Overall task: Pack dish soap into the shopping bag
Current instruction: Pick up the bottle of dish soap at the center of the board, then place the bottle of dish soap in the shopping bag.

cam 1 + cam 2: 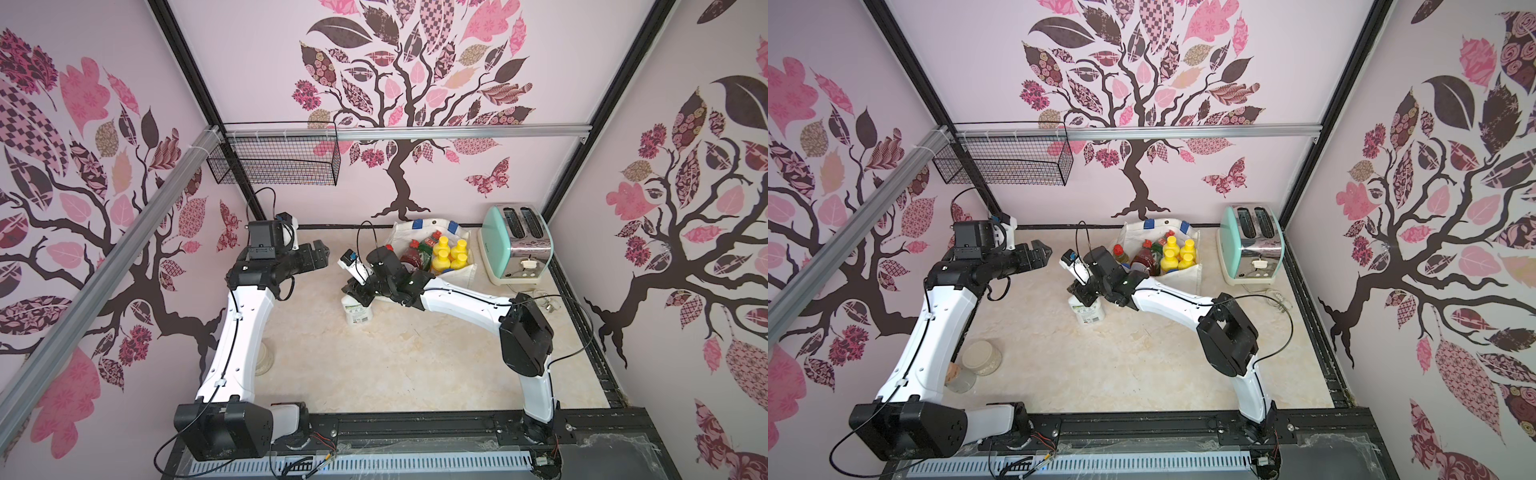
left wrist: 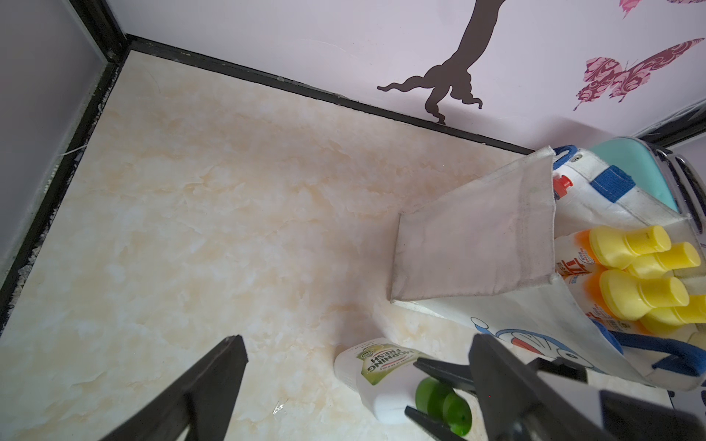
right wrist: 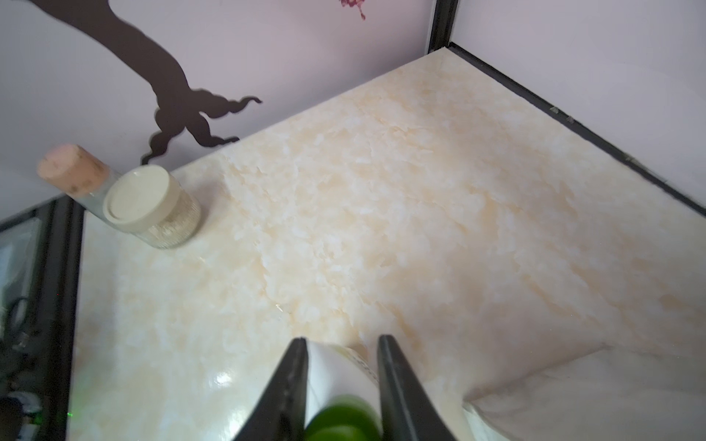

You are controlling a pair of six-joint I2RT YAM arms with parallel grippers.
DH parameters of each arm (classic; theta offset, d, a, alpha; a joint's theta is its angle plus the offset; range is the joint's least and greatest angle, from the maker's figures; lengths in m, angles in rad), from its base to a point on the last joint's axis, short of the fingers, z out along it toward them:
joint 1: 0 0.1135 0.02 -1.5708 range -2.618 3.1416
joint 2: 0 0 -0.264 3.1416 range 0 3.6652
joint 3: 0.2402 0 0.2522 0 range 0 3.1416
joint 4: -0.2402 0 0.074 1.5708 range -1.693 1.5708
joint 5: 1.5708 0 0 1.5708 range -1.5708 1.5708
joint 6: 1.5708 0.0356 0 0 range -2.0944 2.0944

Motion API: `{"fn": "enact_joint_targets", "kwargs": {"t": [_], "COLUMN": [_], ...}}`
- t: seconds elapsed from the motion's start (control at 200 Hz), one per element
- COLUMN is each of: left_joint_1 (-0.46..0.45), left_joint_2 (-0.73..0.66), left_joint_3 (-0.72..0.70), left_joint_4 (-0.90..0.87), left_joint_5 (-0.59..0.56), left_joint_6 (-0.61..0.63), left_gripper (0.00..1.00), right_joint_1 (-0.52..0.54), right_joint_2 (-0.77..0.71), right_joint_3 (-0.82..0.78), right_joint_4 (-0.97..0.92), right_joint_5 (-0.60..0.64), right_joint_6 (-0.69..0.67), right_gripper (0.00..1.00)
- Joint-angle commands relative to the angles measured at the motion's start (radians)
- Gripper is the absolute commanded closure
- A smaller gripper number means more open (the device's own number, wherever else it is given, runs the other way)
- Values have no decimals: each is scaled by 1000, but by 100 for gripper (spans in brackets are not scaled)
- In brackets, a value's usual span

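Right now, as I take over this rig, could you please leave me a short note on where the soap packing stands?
Left claw: open, empty, hovering over the table, apart from everything.
Right claw: closed on the neck of the white bottle, which stands on the table beside the shopping bag.
Done: four yellow-capped orange bottles and three red-capped bottles stand in the bag.
To do: lift the white bottle into the bag.

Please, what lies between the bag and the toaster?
Nothing lies there. Between the bag and the toaster there is only a narrow bare strip of table. Both top views show it.
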Motion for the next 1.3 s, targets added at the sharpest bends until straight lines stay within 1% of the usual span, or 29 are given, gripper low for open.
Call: {"fn": "enact_joint_targets", "kwargs": {"t": [0.0,0.19,0.365,0.465,0.69,0.74,0.84,0.97,1.085,1.296], "left_joint_1": [6,7,7,5,6,6,6,4,-8,-63], "left_joint_2": [-20,-20,-23,-23,-15,-13,-8,0,10,30], "left_joint_3": [10,19,23,30,58,66,77,85,101,121], "left_joint_4": [1,-4,-10,-13,-25,-26,-23,-11,-10,-13], "left_joint_5": [-10,-16,-33,-37,-21,-12,9,68,83,67], "left_joint_6": [9,12,16,20,15,15,9,-3,3,18], "left_gripper": [3,3,3,3,3,3,3,3,3,3], "right_joint_1": [4,4,5,5,5,5,2,-2,-20,-84], "right_joint_2": [-20,-66,-122,-147,-128,-115,-85,-48,-62,-98], "right_joint_3": [31,55,112,189,482,573,721,878,899,861], "right_joint_4": [-45,-83,-167,-244,-469,-512,-572,-611,-589,-600], "right_joint_5": [21,57,126,177,330,359,417,484,530,550], "right_joint_6": [-1,-2,-4,-2,8,6,1,-14,-17,14], "right_gripper": [81,100,100,100,100,100,100,100,100,100]}}
